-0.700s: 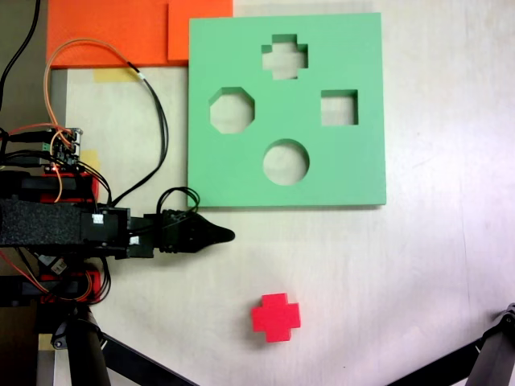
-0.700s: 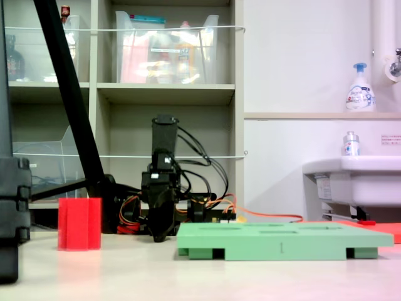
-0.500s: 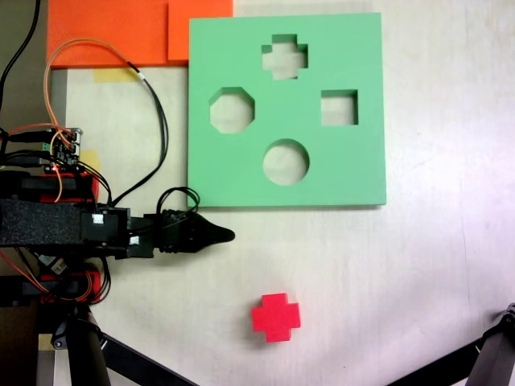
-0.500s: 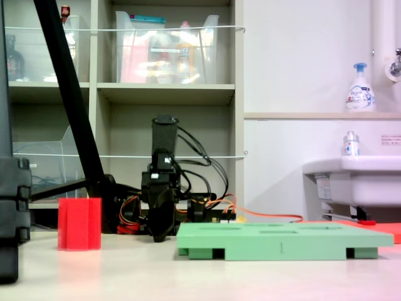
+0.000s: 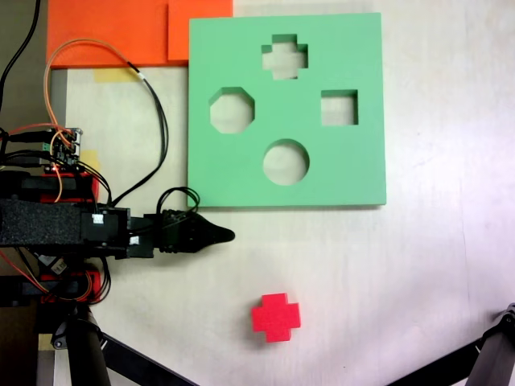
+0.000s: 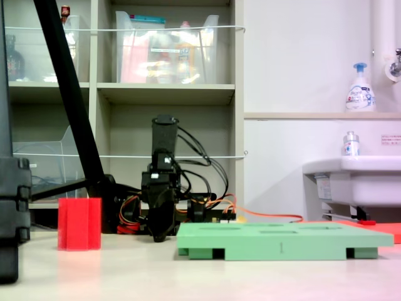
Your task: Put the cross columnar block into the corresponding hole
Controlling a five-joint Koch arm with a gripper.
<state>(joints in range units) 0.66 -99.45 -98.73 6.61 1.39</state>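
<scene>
**Red cross block free on the table, arm not engaged**

Handling: the small bright red foam block with a plus-shaped section (image 5: 275, 317) is judged light, soft and slightly compressible, not fragile, and unlikely to slip. Best hold is judged to be across two opposite arms of the plus, on the flat side walls, with the column kept upright.

Appearance: uniform matt red, standing on end; in the second exterior view (image 6: 79, 224) it reads as a short ribbed column.

Location: on the pale tabletop, well apart from the square green foam board (image 5: 362, 161), whose plus-shaped cutout (image 5: 284, 56) is empty.

Gripper: the black gripper (image 5: 219, 235) lies low just beside the board's near edge, jaws drawn together to a point, holding nothing.
</scene>
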